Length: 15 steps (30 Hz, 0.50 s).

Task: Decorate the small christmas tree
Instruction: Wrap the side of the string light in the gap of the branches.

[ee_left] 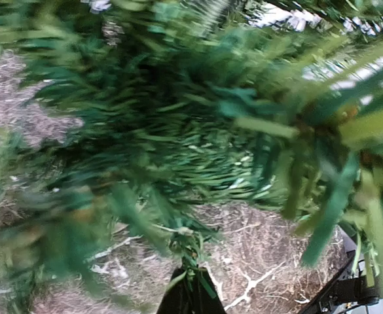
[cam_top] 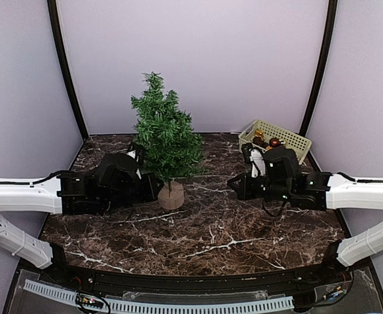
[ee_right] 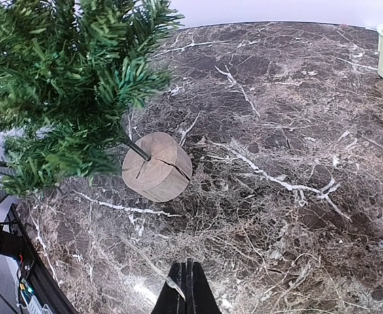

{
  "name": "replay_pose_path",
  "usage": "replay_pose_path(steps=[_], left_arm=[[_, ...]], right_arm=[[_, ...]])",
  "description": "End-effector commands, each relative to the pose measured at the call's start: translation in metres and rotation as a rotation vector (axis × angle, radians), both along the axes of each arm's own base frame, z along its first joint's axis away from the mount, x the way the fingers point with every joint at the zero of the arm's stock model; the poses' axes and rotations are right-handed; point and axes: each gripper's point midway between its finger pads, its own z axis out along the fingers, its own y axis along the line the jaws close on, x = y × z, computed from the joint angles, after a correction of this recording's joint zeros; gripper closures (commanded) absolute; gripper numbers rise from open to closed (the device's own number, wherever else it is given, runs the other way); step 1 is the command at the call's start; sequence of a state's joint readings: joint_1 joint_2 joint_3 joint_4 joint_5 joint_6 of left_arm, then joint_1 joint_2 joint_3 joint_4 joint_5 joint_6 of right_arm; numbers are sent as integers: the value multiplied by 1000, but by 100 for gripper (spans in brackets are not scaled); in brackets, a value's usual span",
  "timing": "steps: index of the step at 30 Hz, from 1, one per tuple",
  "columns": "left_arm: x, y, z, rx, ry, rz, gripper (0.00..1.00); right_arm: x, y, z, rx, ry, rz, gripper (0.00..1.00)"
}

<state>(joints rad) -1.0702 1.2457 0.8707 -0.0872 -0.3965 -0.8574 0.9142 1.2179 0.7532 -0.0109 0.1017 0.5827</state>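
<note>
The small christmas tree [cam_top: 165,134] is apparently being steadied, low needles pinched by the left gripper [ee_left: 190,273]; the right gripper [ee_right: 188,278], closed on a thin pale strand, is being called to the basket [cam_top: 297,141] next.

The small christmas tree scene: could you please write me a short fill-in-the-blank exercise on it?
The small christmas tree stands on a round ___ stump.
The ornaments lie in a pale ___ at the table's far right corner.
The right gripper is ___.
Missing: wooden; basket; shut.
</note>
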Motion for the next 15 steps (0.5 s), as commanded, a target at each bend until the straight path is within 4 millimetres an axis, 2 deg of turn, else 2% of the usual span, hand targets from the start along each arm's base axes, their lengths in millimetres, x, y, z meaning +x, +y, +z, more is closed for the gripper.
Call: replay_pose_path(steps=[1, 9, 15], left_arm=[[-2, 24, 6, 13, -20, 36, 100], [-6, 41, 6, -16, -30, -5, 100], [-9, 38, 10, -8, -51, -69, 100]], right_arm=[[-5, -1, 2, -45, -21, 32, 100], [-7, 15, -18, -112, 13, 64, 100], [-25, 35, -17, -137, 18, 135, 100]])
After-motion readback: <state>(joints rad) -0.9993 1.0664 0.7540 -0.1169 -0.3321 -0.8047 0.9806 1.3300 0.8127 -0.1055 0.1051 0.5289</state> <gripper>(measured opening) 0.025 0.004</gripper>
